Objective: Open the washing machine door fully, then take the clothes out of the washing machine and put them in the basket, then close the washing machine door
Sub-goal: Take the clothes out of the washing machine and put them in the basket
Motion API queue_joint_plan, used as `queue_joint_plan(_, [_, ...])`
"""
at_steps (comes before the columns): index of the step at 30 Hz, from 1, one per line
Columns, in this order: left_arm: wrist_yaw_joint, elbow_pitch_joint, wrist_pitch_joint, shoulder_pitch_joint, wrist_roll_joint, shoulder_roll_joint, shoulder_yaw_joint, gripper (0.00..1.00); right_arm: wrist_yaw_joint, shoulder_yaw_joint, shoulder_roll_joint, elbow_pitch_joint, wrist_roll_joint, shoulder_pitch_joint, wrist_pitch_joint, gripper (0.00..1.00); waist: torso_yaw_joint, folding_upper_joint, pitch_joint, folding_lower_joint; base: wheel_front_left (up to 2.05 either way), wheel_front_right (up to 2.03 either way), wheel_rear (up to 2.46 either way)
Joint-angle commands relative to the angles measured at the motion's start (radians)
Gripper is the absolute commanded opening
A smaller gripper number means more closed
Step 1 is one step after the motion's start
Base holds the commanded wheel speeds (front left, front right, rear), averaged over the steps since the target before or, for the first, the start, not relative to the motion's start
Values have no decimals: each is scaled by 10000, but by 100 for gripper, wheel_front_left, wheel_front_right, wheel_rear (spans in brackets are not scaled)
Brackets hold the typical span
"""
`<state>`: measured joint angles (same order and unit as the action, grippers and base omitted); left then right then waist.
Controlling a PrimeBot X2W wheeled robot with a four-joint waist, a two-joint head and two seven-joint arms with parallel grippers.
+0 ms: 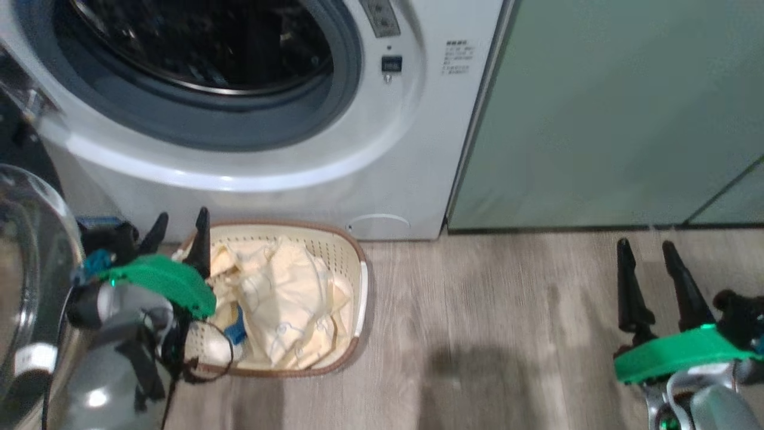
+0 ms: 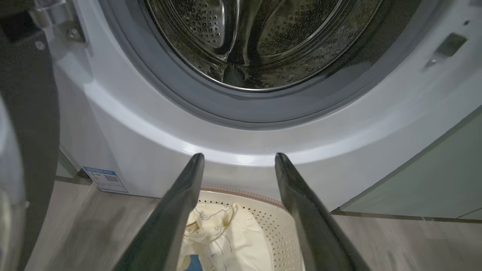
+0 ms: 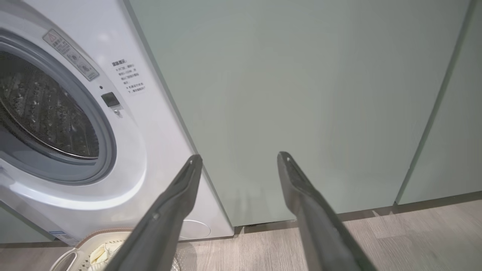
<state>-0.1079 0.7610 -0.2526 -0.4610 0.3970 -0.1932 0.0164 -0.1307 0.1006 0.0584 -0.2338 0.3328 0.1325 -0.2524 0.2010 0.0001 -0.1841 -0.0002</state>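
Note:
The white washing machine (image 1: 382, 155) stands with its mouth uncovered, and its steel drum (image 2: 248, 41) looks bare inside. The washing machine door (image 1: 30, 275) hangs swung out at the far left, its glass bowl showing. On the floor in front sits the cream basket (image 1: 352, 263) holding the pale yellow clothes (image 1: 280, 304) with a small blue piece. My left gripper (image 1: 179, 224) hovers open over the basket's left end, nothing between its fingers. My right gripper (image 1: 647, 251) is open above bare floor, far right of the basket, facing the green cabinet.
Sage-green cabinet fronts (image 1: 615, 113) run right of the washer. Grey wood-look floor (image 1: 489, 334) spreads between basket and right gripper. A blue-white sticker (image 2: 105, 180) marks the washer's lower left corner. The door hinge (image 2: 56, 22) sits at the upper left.

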Motion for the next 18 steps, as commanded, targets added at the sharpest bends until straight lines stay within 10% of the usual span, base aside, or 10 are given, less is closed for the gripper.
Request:
queue_joint_plan(1, [-31,-472,-90,96,-112,-223,-465,100,0,168,152,270,-3,15,-94,100,-54,-1,455,2,0,0,0])
queue_joint_plan(18, [-173,-2962,-91,2820,-690,479,-1476,100,0,-44,312,382,-76,-970,-94,100,-254,-1,1822,2,0,0,0])
